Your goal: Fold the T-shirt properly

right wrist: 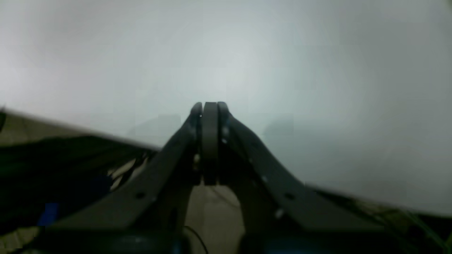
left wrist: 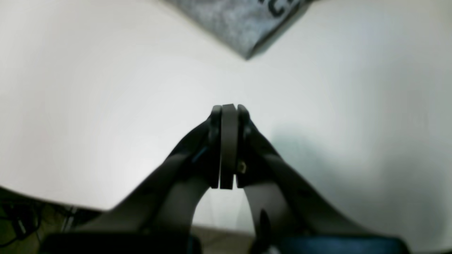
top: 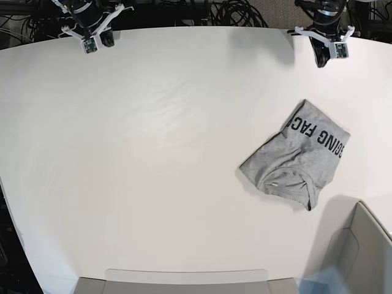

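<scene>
On the right-hand part of the white table (top: 153, 153) in the base view, the T-shirt (top: 297, 156) is seen lying folded into a compact grey bundle, well apart from both arms. Its long axis is set on a diagonal, running from the lower left of that view up toward the upper right, with a lettered corner pointed toward the arm at the top right. Black block capitals are printed along that upper edge; "OING FAC" can be made out, and the rest is turned under. A light-coloured bin (top: 361, 245) is placed near the lower right corner, and dark cables (top: 239, 12) are bunched behind the far table edge; nothing lies between the arms and the shirt. The left gripper (left wrist: 229, 113) is held over bare table with its fingers pressed together on nothing, a shirt corner showing beyond it. The right gripper (right wrist: 210, 109) is likewise closed and empty above bare table.
</scene>
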